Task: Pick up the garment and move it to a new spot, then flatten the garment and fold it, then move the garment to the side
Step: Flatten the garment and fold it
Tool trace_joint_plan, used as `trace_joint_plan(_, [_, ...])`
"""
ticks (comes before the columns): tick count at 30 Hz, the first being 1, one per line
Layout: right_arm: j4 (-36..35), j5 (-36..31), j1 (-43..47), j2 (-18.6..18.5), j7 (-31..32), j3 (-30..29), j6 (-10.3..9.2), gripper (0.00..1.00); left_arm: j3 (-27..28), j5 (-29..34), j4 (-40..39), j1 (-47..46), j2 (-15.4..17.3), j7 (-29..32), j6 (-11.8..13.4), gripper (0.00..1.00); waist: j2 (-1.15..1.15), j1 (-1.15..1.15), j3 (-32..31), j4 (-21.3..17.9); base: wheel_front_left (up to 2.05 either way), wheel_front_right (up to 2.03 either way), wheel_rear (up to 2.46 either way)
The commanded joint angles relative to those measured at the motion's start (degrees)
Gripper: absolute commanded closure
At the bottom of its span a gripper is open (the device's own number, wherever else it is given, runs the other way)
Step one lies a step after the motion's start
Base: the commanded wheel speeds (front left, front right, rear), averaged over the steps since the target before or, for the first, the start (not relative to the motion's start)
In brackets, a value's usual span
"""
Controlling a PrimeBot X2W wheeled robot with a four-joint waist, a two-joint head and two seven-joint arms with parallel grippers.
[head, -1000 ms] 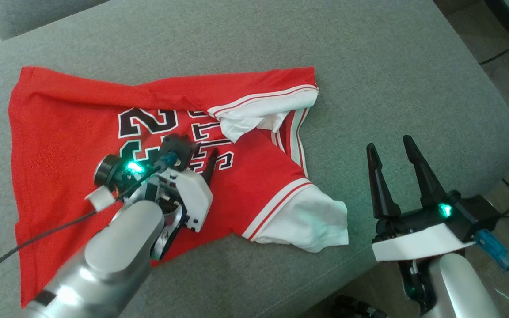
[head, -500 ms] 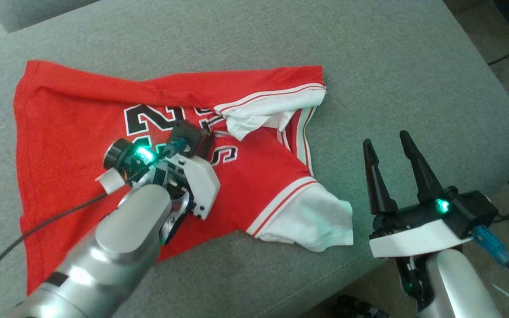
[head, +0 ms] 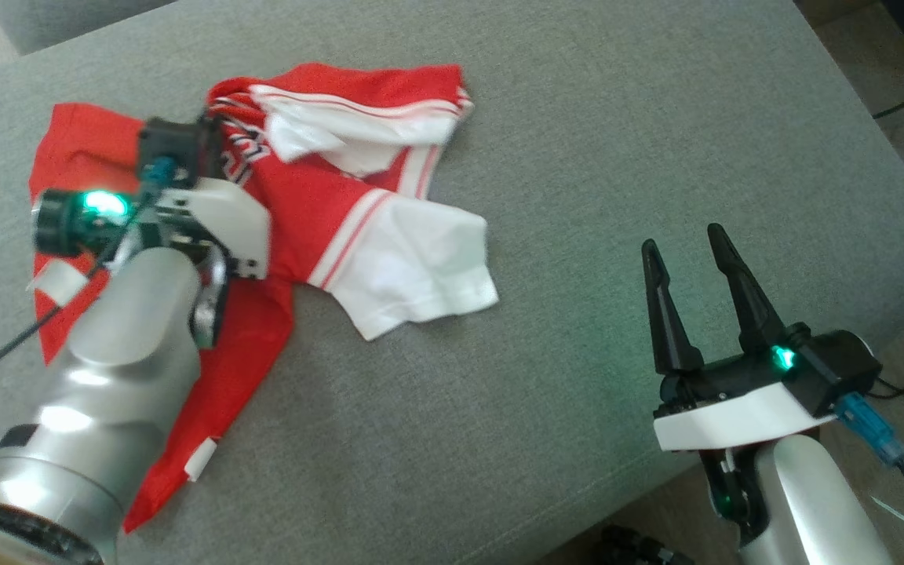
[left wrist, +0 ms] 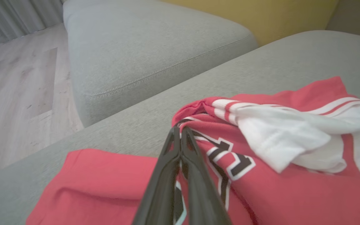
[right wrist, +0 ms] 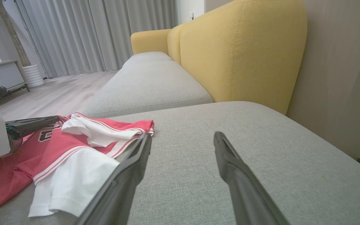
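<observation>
Left wrist view: left tool [left wrist: 180, 129] was clamped on a raised garment [left wrist: 292, 193] fold. Head view, lower right: right tool [head: 683, 239] stood wide apart, empty.

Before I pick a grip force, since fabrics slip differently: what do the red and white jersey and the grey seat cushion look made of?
The red and white jersey looks like thin matte knit cloth, fibre unclear: it bunches in soft folds. The grey seat cushion looks like coarse matte woven upholstery: its speckled weave shows.
</observation>
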Motion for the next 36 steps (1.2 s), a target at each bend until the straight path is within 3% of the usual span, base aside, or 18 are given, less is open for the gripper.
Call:
trace_joint_plan(1, [-1.44,-0.36,-0.83,-0.17,-0.61,1.03,0.44,0.0,2.17,-0.3,-0.57,-2.72,1.83,-0.73,0.46,1.0,0.0,0.0,-0.06,0.16,0.0,0.0,0.0])
trace_joint_plan(6, [-1.38,-0.71,-0.74,-0.17,-0.61,0.73,0.44,0.0,3.1,-1.14,3.1,-3.14,0.93,-3.42,0.88,1.0,0.0,0.0,-0.1,1.28,0.0,0.0,0.0])
trace_joint_plan(7, [-1.39,-0.76,-0.73,-0.17,-0.61,0.69,0.44,0.0,3.55,-1.64,3.45,-3.02,0.47,-4.43,0.78,0.61,0.0,0.0,-0.16,1.58,0.0,0.0,0.0])
trace_joint_plan(8, [-1.41,-0.83,-0.67,-0.17,-0.61,0.55,0.44,0.0,3.65,-1.8,3.71,-2.9,0.08,-5.45,0.6,0.1,0.0,0.0,-0.29,1.93,0.0,0.0,0.0])
trace_joint_plan(9, [-1.4,-0.92,-0.59,-0.17,-0.61,0.38,0.44,0.0,3.83,-2.06,3.84,-2.71,-0.33,-6.5,0.38,0.0,0.0,0.0,-0.5,2.28,0.0,0.0,0.0])
trace_joint_plan(14, [-1.67,-1.61,-0.23,-0.34,-0.61,-0.9,0.44,0.0,4.71,-3.69,1.7,-0.26,-2.24,-11.37,-1.76,0.0,0.0,0.0,-2.22,4.29,0.0,0.0,0.0])
trace_joint_plan(19, [-2.02,-2.1,0.64,-0.91,-0.61,-3.18,0.44,0.0,5.63,-4.0,-5.81,5.31,-2.38,-13.7,-2.63,0.0,0.0,0.0,-4.72,6.91,0.0,0.0,0.0])
trace_joint_plan(28, [-2.0,-3.3,3.09,-1.94,-0.61,-7.44,0.44,0.0,12.54,-0.28,-28.09,25.3,0.59,-14.08,-0.58,0.0,0.0,0.0,-9.56,13.08,0.0,0.0,0.0])
trace_joint_plan(36, [0.18,-3.93,4.04,-2.27,-0.61,-8.3,0.44,0.0,20.53,3.06,-36.14,39.45,1.03,-14.09,-1.64,0.0,0.0,0.0,-12.09,16.86,0.0,0.0,0.0])
